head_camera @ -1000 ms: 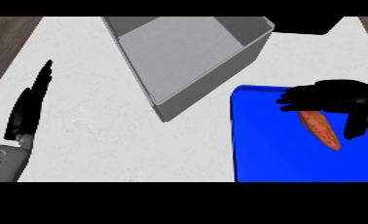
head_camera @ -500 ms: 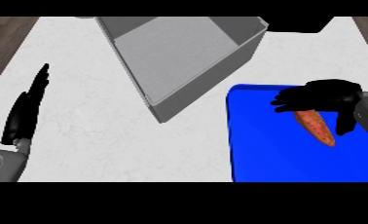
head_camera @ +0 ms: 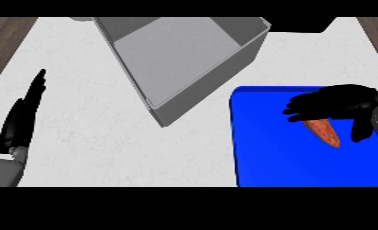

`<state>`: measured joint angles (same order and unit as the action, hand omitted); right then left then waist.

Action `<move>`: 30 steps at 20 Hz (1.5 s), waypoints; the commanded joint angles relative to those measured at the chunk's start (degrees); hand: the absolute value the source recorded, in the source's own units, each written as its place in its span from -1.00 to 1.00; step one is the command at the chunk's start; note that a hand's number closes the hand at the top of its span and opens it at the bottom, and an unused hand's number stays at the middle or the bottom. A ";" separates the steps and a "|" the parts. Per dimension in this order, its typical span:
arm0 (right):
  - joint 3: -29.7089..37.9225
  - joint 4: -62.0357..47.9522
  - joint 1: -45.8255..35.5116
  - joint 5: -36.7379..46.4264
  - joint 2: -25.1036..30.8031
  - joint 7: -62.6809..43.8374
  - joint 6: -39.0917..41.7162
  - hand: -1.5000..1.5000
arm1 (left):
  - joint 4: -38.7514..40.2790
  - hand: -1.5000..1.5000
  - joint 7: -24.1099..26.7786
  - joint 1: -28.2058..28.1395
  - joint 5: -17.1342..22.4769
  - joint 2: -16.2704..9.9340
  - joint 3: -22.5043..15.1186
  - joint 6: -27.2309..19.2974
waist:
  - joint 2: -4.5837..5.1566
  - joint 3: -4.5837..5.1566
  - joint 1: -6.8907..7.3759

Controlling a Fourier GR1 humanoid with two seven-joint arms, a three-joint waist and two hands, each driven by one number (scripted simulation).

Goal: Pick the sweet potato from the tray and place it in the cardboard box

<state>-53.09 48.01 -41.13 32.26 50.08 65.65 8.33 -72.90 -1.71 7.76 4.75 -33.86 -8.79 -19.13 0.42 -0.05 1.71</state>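
So the sweet potato (head_camera: 325,132) is lying on the blue tray (head_camera: 273,154), over toward the tray's right side, orange and pointing diagonally down to the right. Its upper end is tucked under the right hand (head_camera: 336,105), which sits right over it with the fingers stretched out nearly straight to the left and the thumb hanging down on the right of the potato, so the potato sticks out between fingers and thumb. Looks like the hand is closing around that top end, but the lower half of the potato is still fully in the open on the tray, and I honestly can't tell if it's lifted off the surface at all. The tray sits at the lower right of the white counter (head_camera: 96,139). Just up and left of the tray is the box (head_camera: 170,54), grey here, open on top and turned at an angle, with its near corner pointing down toward the tray's left edge; they're close but I can't say if they touch. Way over at the left edge the left hand (head_camera: 26,111) is resting, fingers straight and pointing up, well apart from everything else.
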 commanded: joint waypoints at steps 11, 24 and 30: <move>-1.71 -10.55 0.01 6.24 -8.02 6.28 -2.35 -1.00 | -1.41 0.00 -2.28 -0.76 -1.14 0.75 2.42 2.02 | -0.17 -0.01 -0.61; 9.91 -5.08 1.40 -0.71 -11.98 4.08 -11.34 1.00 | -0.59 0.00 -0.78 -0.53 -3.43 1.93 3.87 1.54 | -0.48 0.01 -1.47; 23.19 -17.08 0.95 -8.74 -15.87 -38.63 -13.46 1.00 | 0.17 0.00 -0.82 -3.16 -3.20 2.04 3.87 1.13 | -1.72 0.42 -4.51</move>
<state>-36.37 35.39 -40.39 27.59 35.35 42.53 -2.71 -73.29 -2.71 5.78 1.68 -32.01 -5.12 -17.49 -0.73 0.22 -0.91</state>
